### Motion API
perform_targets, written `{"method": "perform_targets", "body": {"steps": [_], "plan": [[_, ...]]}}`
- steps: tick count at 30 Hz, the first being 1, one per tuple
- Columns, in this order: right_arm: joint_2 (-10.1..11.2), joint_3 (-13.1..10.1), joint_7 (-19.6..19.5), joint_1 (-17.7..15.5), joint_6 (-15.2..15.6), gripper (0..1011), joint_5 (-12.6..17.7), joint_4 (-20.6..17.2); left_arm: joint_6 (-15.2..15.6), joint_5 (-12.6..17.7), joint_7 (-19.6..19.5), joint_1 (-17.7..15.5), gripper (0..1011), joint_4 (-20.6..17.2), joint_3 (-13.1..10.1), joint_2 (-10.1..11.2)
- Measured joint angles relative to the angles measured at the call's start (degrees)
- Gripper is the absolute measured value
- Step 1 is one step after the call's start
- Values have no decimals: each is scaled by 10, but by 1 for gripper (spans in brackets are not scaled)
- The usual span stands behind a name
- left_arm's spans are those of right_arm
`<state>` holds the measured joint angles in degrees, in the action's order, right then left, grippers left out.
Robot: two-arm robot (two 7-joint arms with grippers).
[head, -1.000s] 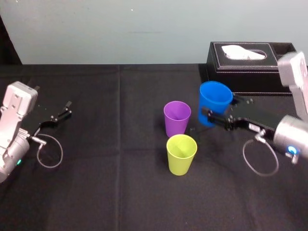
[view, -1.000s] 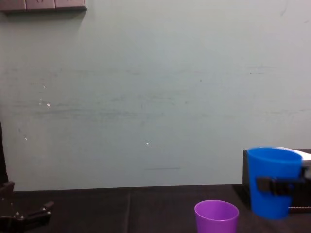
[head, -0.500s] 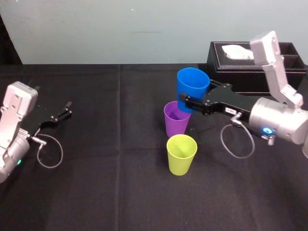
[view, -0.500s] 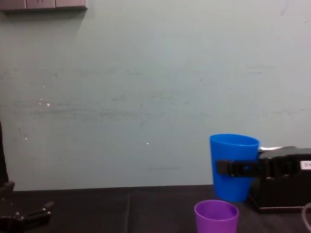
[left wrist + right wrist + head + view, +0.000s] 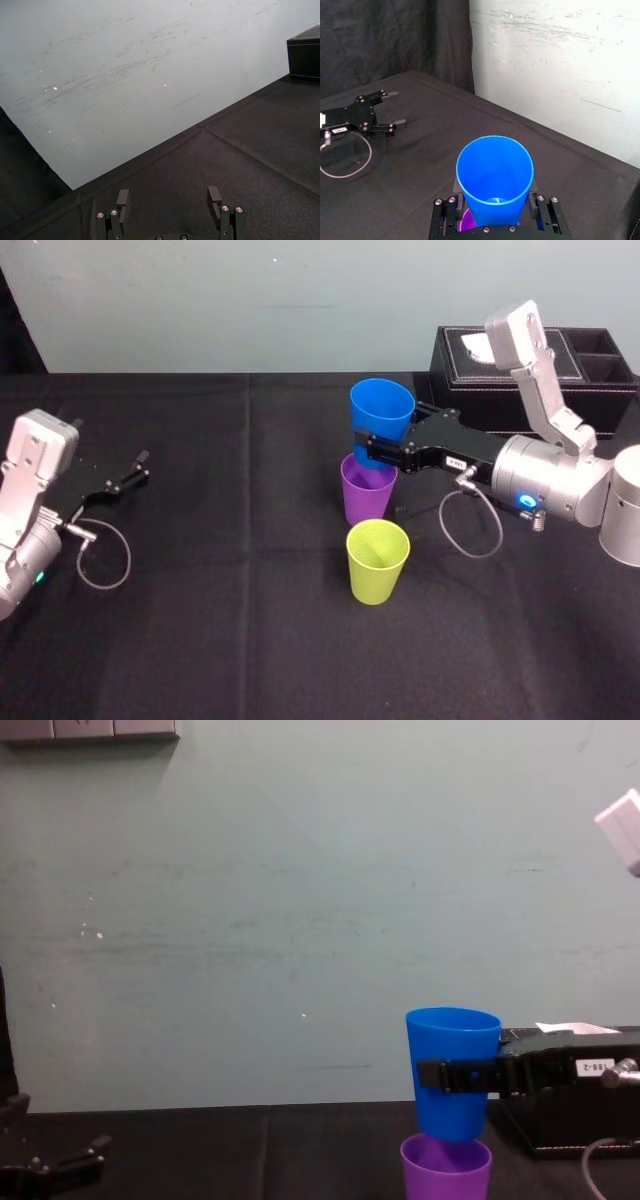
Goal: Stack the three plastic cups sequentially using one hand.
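Note:
My right gripper (image 5: 378,451) is shut on the blue cup (image 5: 381,418), with a flat black finger on each side of its wall. It holds the cup upright directly over the purple cup (image 5: 366,496). In the chest view the blue cup (image 5: 452,1065) has its base level with the rim of the purple cup (image 5: 446,1170). The right wrist view looks down into the blue cup (image 5: 494,175), and a sliver of the purple cup (image 5: 465,220) shows beneath it. The yellow-green cup (image 5: 377,560) stands alone on the cloth, nearer to me. My left gripper (image 5: 135,468) rests open at the far left.
A black tissue box (image 5: 520,370) stands at the back right, behind my right arm. Black cloth covers the table (image 5: 230,620), and a pale wall rises behind it. A cable loop (image 5: 470,530) hangs under my right wrist.
My right gripper has carried the blue cup leftward from beside the tissue box to above the purple cup. The left arm has not moved.

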<state>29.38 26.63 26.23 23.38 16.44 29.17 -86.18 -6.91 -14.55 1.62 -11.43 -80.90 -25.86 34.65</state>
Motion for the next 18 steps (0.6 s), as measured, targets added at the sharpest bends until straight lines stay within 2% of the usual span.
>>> {"method": "perform_targets", "body": {"steps": [18], "plan": [[-11, 16, 8, 11, -15, 718, -15, 32, 0, 0, 0, 0, 1011, 0, 0, 0]]}}
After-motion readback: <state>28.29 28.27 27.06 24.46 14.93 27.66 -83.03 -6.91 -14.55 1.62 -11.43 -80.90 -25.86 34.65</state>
